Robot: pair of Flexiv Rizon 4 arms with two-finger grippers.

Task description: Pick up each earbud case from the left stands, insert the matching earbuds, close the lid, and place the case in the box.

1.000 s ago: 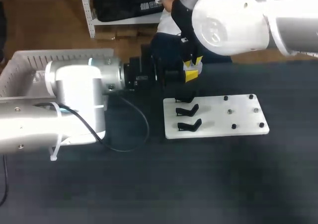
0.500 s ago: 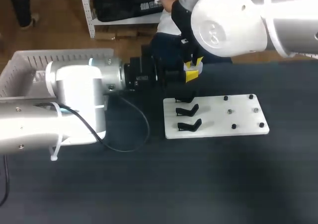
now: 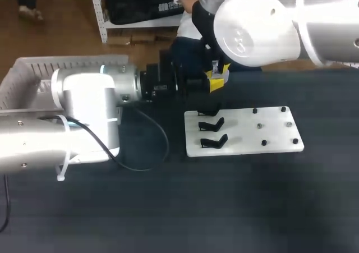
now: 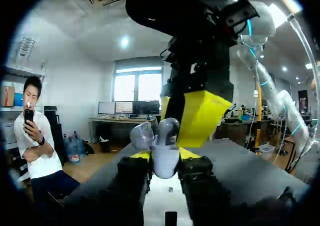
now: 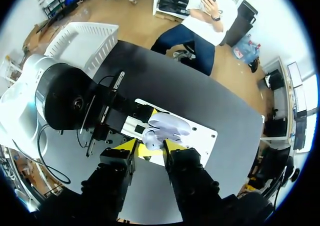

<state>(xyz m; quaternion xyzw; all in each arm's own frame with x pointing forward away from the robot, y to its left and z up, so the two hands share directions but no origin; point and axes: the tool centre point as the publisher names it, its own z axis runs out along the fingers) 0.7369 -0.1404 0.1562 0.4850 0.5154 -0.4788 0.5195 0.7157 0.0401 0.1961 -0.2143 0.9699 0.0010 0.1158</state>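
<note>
Two grippers meet above the tabletop [image 3: 224, 208], just past the stand end of the white board [image 3: 269, 135]. The left gripper [image 4: 164, 156] has its jaws clamped on the body of a pale earbud case [image 4: 165, 165], which stands upright, long axis vertical, mouth up, lid hinged open. The right gripper [image 5: 150, 147] hangs directly over the case, pointing down at it; whether its jaws hold anything cannot be told. Three black stands [image 3: 213, 124] sit in a column on the board.

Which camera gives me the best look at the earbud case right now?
The left wrist view: the earbud case sits close up, lid open, held in the left hand. The right wrist view shows it from above, smaller, just ahead of the right hand. In the head view the right arm mostly hides it.
</note>
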